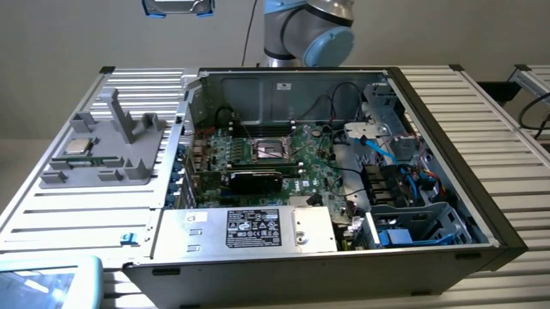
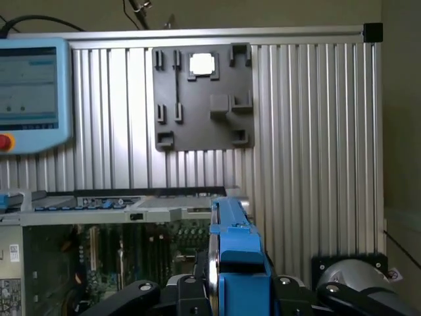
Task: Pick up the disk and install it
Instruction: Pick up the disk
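The gripper [image 2: 238, 289] is clamped on the disk [image 2: 233, 243], holding it edge-on by its blue carrier, high up beside the grey fixture plate [image 1: 103, 151]; that height probably gives clearance above the walls of the open computer case [image 1: 249, 90].

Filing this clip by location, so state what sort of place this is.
Likely a robotics lab's PC-assembly bench: an open desktop computer case on an aluminium-profile table, plus a teach pendant.
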You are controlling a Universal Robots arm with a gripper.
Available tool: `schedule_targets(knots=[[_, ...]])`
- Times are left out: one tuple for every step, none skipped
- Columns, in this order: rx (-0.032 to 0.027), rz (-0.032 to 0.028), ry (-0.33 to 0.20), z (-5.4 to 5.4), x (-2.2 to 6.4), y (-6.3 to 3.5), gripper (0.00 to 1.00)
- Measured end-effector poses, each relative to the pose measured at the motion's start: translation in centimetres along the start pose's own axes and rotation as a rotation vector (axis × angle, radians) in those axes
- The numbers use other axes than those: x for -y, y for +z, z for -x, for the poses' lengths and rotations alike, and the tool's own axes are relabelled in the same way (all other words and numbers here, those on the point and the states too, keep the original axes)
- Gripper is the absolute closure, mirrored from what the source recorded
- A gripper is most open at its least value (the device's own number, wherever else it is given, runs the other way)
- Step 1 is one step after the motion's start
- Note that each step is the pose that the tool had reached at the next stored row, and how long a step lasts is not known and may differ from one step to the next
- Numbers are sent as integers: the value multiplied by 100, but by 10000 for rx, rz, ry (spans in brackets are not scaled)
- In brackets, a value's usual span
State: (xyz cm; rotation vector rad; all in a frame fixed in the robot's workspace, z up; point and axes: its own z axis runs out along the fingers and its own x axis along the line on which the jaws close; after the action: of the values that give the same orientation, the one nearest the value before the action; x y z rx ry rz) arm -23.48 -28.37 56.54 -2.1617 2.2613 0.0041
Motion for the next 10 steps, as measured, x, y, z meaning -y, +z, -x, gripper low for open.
schedule_targets(knots=[[-1, 25, -1, -26, 33, -1, 63], [-4, 52, 1, -52, 68, -1, 63], [-5, 77, 0, -79, 102, -2, 63], [-6, 102, 1, -104, 135, -3, 63], [-8, 123, 2, -128, 166, -3, 63], [-9, 147, 0, -154, 202, -3, 63], [-11, 163, 1, -176, 235, -2, 63], [-21, 175, 2, -194, 270, -2, 63], [-32, 185, 1, -208, 306, -2, 63], [-43, 195, 2, -223, 343, -3, 63]])
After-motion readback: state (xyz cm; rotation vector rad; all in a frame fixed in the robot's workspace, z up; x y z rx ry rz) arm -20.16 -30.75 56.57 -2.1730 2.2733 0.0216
